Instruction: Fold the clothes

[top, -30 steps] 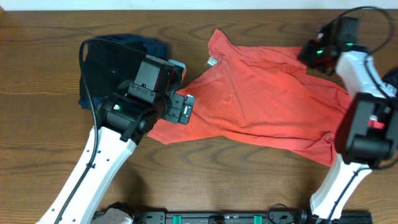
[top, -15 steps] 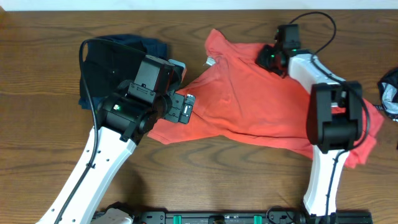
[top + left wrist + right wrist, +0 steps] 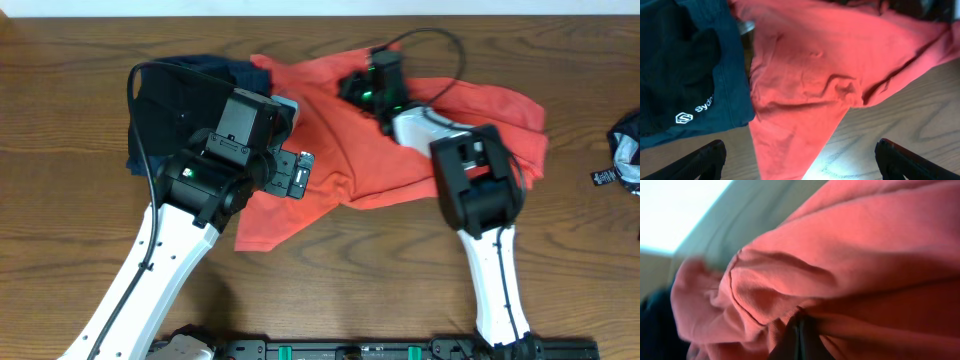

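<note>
T-shirt (image 3: 345,150) is spread across the middle of the table (image 3: 80,200), toward the far edge. Two folded garments are stacked at far left, the upper garment (image 3: 170,95) laid on the lower garment (image 3: 235,72). The T-shirt's left corner appears draped onto the lower garment. A small item (image 3: 627,150), cut off, is noted at the right edge, well apart.

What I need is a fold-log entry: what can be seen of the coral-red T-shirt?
The T-shirt is coral-red, soft, creased fabric, lying rumpled and unfolded across the wooden table. No print shows. The right hand is shut on a bunched fold near its far edge; the open left hand hovers over its left side. Its left edge meets the folded dark garments.
</note>
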Action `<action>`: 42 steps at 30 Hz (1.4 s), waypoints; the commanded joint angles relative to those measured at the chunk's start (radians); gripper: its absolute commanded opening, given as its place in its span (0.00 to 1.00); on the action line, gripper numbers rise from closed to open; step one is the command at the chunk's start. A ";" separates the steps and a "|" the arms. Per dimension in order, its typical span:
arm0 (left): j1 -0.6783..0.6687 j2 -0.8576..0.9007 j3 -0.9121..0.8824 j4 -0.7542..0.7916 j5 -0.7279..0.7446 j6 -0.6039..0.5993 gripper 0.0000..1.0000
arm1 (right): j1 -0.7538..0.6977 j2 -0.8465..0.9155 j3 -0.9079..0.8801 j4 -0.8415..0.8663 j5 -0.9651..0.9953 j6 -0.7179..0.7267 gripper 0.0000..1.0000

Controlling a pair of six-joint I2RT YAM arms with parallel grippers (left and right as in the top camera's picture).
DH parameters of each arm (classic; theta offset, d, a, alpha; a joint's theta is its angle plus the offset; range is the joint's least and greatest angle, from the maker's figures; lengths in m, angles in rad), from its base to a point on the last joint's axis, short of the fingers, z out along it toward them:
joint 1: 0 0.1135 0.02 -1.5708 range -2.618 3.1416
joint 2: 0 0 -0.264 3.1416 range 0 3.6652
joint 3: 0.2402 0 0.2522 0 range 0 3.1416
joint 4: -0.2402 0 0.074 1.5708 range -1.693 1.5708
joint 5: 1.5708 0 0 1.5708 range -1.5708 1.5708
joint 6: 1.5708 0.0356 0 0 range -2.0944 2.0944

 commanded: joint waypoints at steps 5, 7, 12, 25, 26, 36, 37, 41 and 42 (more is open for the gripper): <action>0.003 0.002 0.014 0.003 -0.002 0.002 0.96 | -0.090 -0.070 0.077 -0.139 -0.189 -0.187 0.41; 0.003 0.002 0.014 0.003 -0.002 0.003 0.96 | -0.152 -0.148 0.076 -0.219 -0.243 -0.264 0.49; 0.003 0.002 0.014 0.004 -0.002 0.003 0.97 | -0.298 -0.352 0.076 -0.537 -0.233 -0.421 0.58; 0.003 0.018 0.013 -0.014 -0.005 -0.003 0.97 | -0.493 -0.494 0.024 -1.238 -0.073 -0.665 0.61; 0.003 0.026 0.013 -0.015 -0.005 -0.011 0.97 | -0.491 -0.492 0.008 -1.250 -0.057 -0.666 0.61; 0.003 0.134 0.012 -0.015 -0.004 -0.066 0.97 | -0.476 -0.491 -0.145 -1.188 0.093 -0.663 0.55; 0.003 0.145 0.012 -0.015 -0.005 -0.066 0.97 | -0.473 -0.491 -0.157 -1.182 0.095 -0.663 0.54; 0.003 0.186 0.012 -0.016 -0.004 -0.066 0.97 | -0.462 -0.491 -0.206 -1.184 0.097 -0.663 0.50; 0.003 0.193 0.012 -0.016 0.000 -0.066 0.97 | -0.457 -0.491 -0.218 -1.178 0.097 -0.663 0.50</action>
